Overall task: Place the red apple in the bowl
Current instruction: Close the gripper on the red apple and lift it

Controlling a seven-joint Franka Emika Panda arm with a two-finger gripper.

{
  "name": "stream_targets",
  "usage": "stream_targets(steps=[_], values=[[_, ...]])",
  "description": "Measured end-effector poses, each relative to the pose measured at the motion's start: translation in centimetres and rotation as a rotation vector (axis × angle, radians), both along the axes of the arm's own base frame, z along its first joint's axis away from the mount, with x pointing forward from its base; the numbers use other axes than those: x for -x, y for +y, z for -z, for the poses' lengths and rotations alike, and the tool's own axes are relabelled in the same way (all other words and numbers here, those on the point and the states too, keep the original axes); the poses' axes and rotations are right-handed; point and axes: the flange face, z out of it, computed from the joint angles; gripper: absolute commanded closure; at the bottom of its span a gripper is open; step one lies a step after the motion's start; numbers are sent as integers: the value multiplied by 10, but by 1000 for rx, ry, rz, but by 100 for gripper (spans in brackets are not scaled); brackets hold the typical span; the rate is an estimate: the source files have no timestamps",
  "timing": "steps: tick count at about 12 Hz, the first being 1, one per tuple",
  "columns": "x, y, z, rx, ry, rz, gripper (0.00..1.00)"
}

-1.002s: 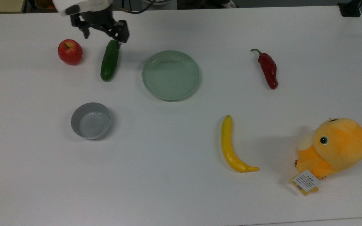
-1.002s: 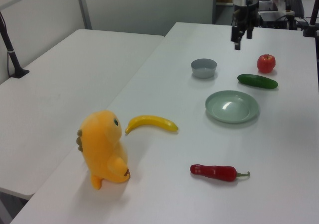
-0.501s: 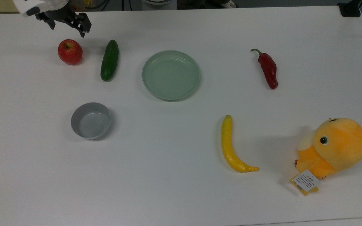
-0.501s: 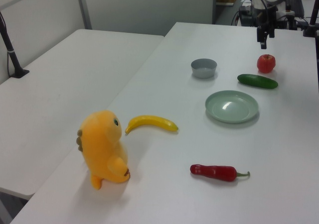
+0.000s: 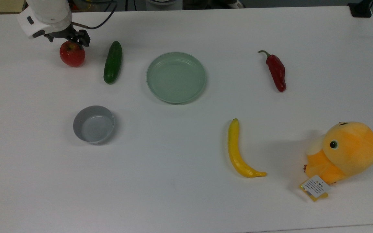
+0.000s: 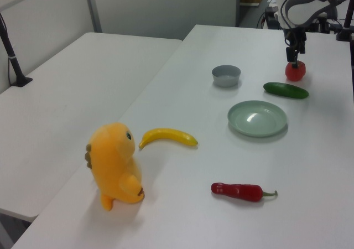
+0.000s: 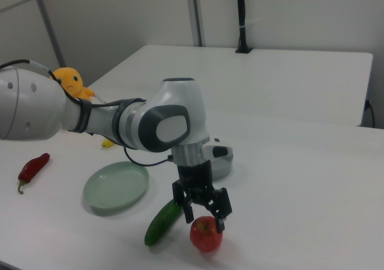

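The red apple sits on the white table near the top view's upper left. My gripper hangs directly over it, open, with a finger on either side of the apple's top and no grip on it. The small grey bowl stands empty, nearer the top view's bottom edge than the apple. In the right view the bowl is partly hidden behind my arm.
A green cucumber lies close beside the apple. A pale green plate, a red chili, a banana and an orange plush toy lie further toward the top view's right.
My gripper has moved from above the cucumber across to the apple and come down onto it. The objects on the table have not moved.
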Motion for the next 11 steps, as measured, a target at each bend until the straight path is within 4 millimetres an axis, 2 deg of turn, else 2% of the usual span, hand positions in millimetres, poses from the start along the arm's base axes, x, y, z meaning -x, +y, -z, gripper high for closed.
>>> stream_targets(steps=[4,5,6,7,9,11], values=[[-2,-4,19,0,18,-3,1],[-2,-3,23,-1,25,-4,32],[-2,-3,27,-2,32,-5,56],[-4,-2,30,-1,30,-10,68],[-7,-2,30,5,13,-19,74],[-7,-2,30,6,11,-20,74]])
